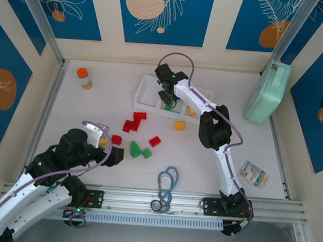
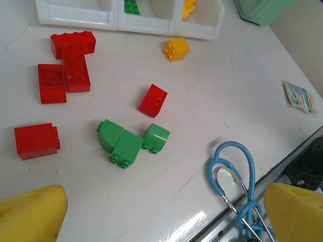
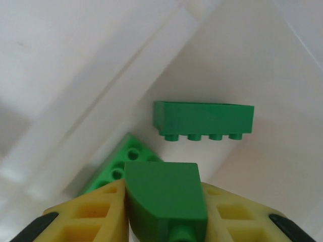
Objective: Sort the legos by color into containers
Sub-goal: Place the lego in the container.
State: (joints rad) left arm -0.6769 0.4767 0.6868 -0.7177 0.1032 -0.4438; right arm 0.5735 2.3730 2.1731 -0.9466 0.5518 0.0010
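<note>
Right jaws clench a green curved plastic block (image 3: 164,194) over the middle compartment of the low white plastic tray (image 1: 143,94) near the surface's far edge. Left jaws gape, empty. Still loose mid-surface: red blocks (image 2: 70,60), green blocks (image 2: 126,141), one yellow block (image 2: 176,49). Sorting looks under half done.

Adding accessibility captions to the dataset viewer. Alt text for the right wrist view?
The right claw grips a green curved lego above a white tray compartment. Inside lie a long green lego on its side and a flat green lego partly hidden behind the held piece.
</note>
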